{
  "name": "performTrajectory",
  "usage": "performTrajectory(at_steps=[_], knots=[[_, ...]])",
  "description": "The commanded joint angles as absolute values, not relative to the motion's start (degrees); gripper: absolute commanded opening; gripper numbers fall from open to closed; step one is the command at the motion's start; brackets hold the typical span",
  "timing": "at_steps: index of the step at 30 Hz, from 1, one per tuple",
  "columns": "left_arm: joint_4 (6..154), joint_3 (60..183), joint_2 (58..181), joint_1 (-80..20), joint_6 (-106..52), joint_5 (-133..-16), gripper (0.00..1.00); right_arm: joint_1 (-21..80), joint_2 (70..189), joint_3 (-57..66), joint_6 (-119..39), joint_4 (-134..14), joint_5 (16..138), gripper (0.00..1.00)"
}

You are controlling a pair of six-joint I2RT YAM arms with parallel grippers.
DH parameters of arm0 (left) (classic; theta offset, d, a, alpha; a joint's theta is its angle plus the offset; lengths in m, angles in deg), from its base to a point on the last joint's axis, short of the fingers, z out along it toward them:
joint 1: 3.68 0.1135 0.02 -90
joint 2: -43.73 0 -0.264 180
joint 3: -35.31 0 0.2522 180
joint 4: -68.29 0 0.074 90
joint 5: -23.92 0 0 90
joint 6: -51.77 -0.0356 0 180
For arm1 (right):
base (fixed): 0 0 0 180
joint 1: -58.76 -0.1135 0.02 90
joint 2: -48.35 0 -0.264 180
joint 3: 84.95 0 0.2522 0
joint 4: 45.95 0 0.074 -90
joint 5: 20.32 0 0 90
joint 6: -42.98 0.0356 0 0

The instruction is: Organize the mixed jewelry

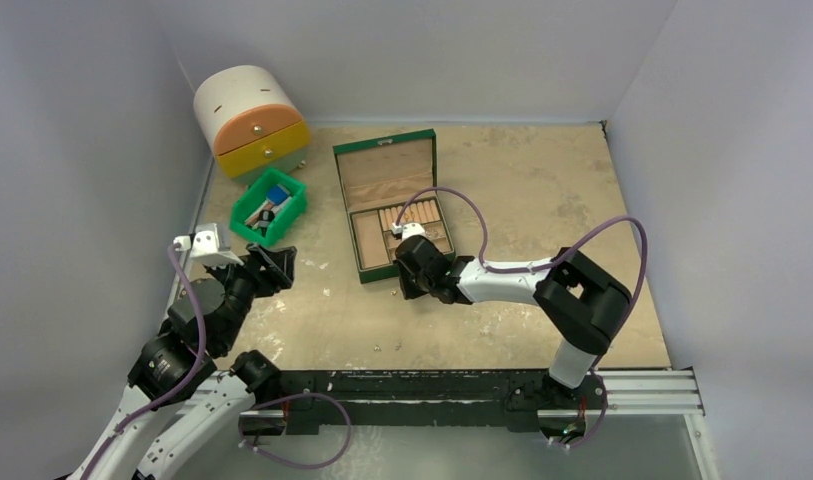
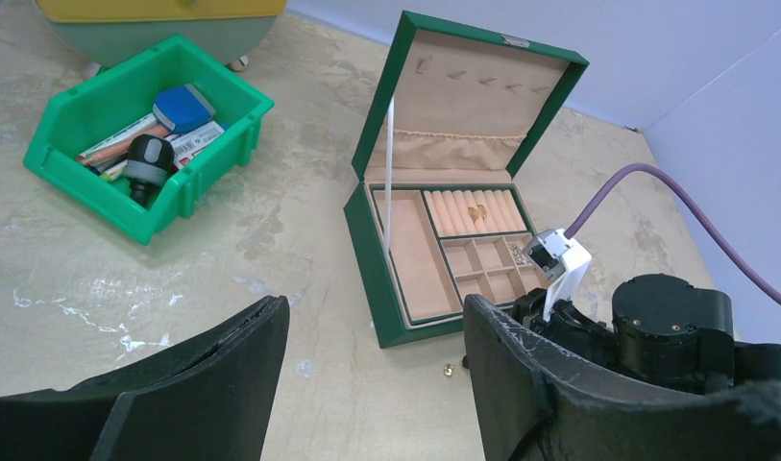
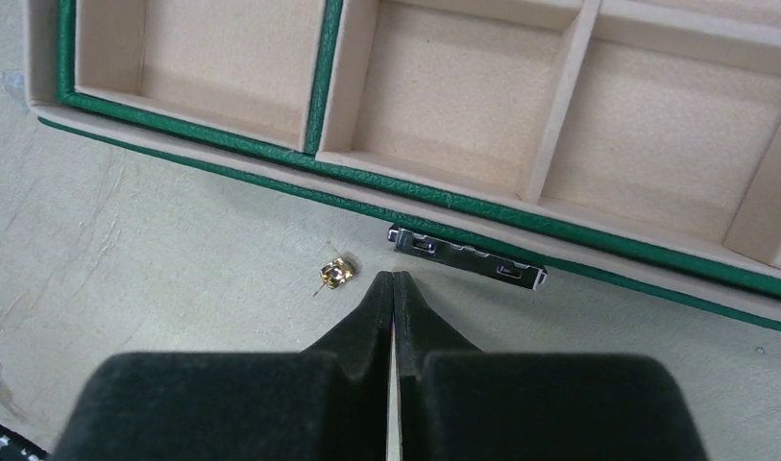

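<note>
A small gold stud (image 3: 336, 275) lies on the table just in front of the open green jewelry box (image 3: 434, 197); it also shows in the left wrist view (image 2: 448, 368). My right gripper (image 3: 393, 279) is shut and empty, its tips on the table just right of the stud, near the box's metal clasp (image 3: 466, 257). In the box (image 2: 369, 250) a gold piece (image 2: 477, 213) sits in the ring rolls and a silver piece (image 2: 518, 252) in a small compartment. My left gripper (image 2: 372, 317) is open and empty, left of the box. Two tiny pieces (image 1: 378, 348) lie near the front edge.
A green plastic bin (image 1: 292, 205) with blue and wooden bits stands left of the box. A white cabinet with orange and yellow drawers (image 1: 250, 120) stands at the back left. The right arm's purple cable (image 1: 472, 215) loops over the box. Walls close in on both sides.
</note>
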State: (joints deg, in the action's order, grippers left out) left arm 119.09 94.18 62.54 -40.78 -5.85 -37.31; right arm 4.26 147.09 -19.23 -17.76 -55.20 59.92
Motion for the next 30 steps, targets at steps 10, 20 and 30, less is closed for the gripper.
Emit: performTrajectory(at_steps=[10, 20, 30], knots=[[117.03, 94.26, 63.14, -40.26, -5.32, -37.52, 0.66, 3.57, 141.8, -17.99, -18.06, -57.09, 54.66, 0.0], [117.03, 94.21, 63.07, -40.29, -5.32, -37.6, 0.67, 3.48, 137.49, -18.46, -16.62, -58.32, 52.48, 0.0], [117.03, 94.25, 62.89, -40.31, -5.35, -37.44, 0.67, 3.57, 133.83, -14.05, -16.25, -64.82, 49.45, 0.0]])
